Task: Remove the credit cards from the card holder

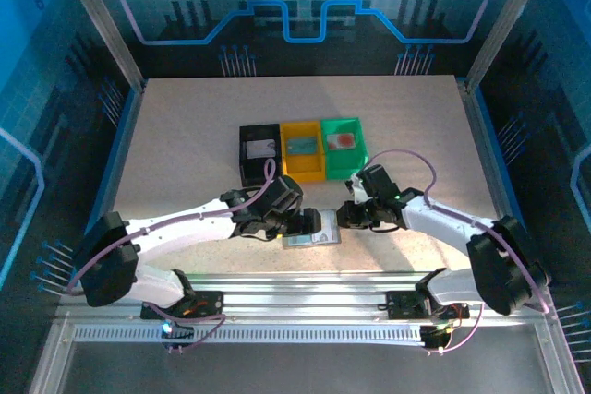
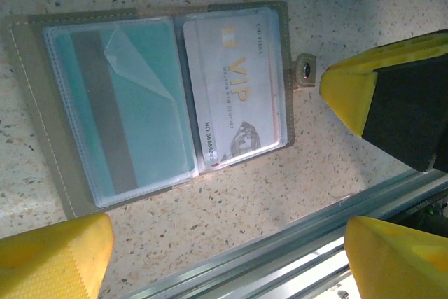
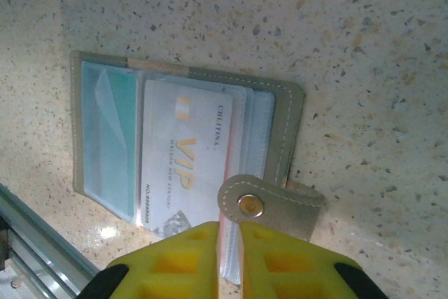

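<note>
Three bins behind; left fingers wide, right fingers nearly closed beside card holder tab.

one card holder, five visible cards, three bins

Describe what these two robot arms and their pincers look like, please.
The left arm and right arm are white tubes joined by bulky black joints, each trailed by a thin lilac cable. Each ends in two blocky yellow fingers with black backing.

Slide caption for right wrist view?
Right tool hovers by open card holder beside its tab clasp; VIP card inside.
</note>
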